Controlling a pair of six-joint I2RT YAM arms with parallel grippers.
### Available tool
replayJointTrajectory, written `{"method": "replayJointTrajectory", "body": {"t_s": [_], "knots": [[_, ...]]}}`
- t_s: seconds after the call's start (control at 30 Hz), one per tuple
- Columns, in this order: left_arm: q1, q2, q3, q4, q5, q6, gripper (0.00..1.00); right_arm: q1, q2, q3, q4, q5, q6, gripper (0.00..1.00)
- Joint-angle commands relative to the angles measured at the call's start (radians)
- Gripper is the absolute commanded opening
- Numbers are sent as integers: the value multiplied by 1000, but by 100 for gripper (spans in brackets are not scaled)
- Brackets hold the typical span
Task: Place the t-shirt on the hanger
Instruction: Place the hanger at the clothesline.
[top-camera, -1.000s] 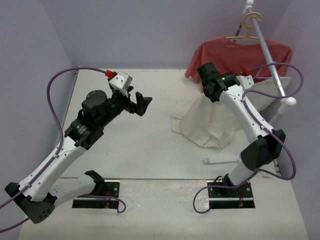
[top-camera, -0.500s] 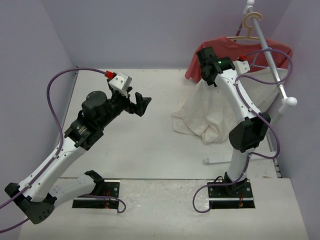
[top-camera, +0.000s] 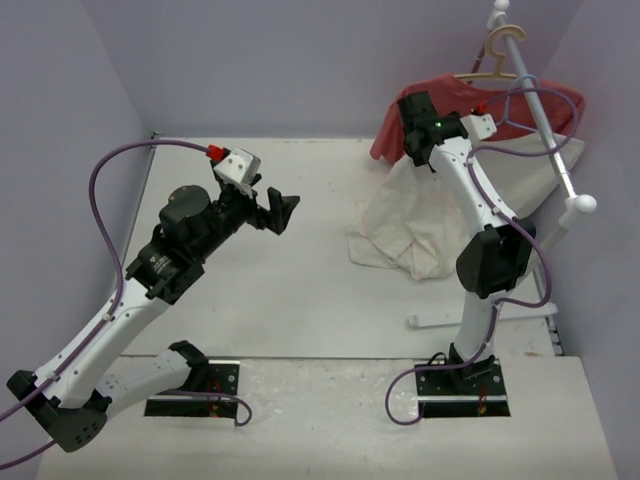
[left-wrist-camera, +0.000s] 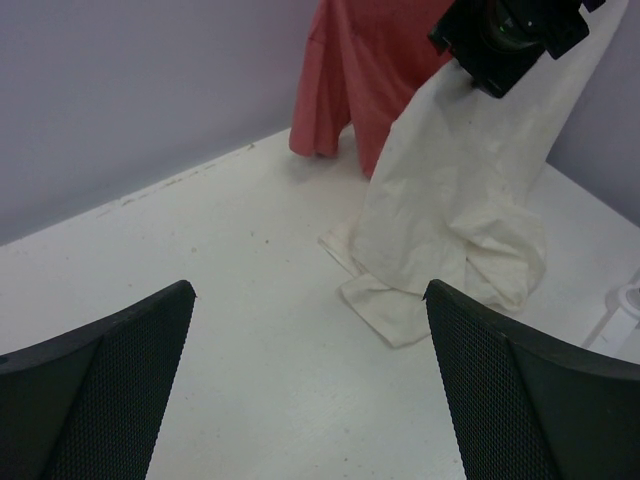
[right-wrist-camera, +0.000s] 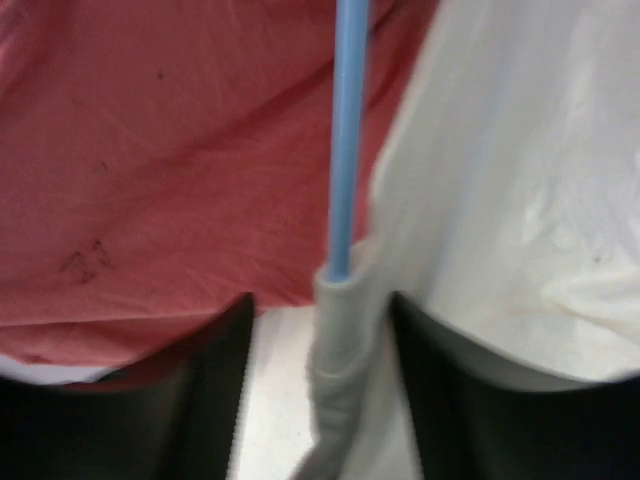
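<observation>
The cream-white t-shirt (top-camera: 420, 215) droops from beside the rack down onto the table, its lower end crumpled there (left-wrist-camera: 455, 215). In the right wrist view the light-blue wire of the hanger (right-wrist-camera: 345, 130) runs down into a fold of the t-shirt (right-wrist-camera: 500, 170). My right gripper (right-wrist-camera: 320, 305) stands open around that cloth-covered wire, with a gap on each side. From above, the right gripper (top-camera: 420, 125) is high at the shirt's top, against the red t-shirt. My left gripper (top-camera: 275, 208) hovers open and empty over the table's middle (left-wrist-camera: 308, 292), well left of the t-shirt.
A red t-shirt (top-camera: 470, 100) hangs on a tan wooden hanger (top-camera: 500, 50) from the slanted white rack rod (top-camera: 545, 120) at the back right. The rack's white foot (top-camera: 440, 320) lies on the table near the right arm. Purple walls close the left and back.
</observation>
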Motion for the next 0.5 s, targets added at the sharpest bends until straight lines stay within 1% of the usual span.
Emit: {"method": "replayJointTrajectory", "body": {"t_s": [0.0, 0.13, 0.2, 0.23, 0.27, 0.33, 0.37, 0.4, 0.47], "knots": [[6, -15, -14, 35, -2, 19, 100, -4, -140, -142, 106, -10, -4, 68], [8, -17, -14, 33, -20, 22, 100, 8, -262, -257, 137, -20, -2, 93], [8, -17, -16, 31, -32, 21, 100, 20, -320, -322, 152, -15, -21, 99], [8, -18, -16, 29, -42, 21, 100, 22, -353, -329, 179, -16, -28, 99], [8, -17, -16, 27, -57, 21, 100, 26, -405, -404, 245, -23, -118, 99], [8, -17, -14, 23, -83, 22, 100, 28, -500, -502, 385, -46, -205, 99], [8, -18, -14, 22, -99, 22, 100, 29, -548, -550, 415, -59, -249, 99], [9, -21, -13, 23, -117, 22, 100, 29, -597, -577, 472, -71, -276, 99], [12, -22, -11, 23, -129, 23, 100, 29, -638, -627, 527, -88, -314, 99]]}}
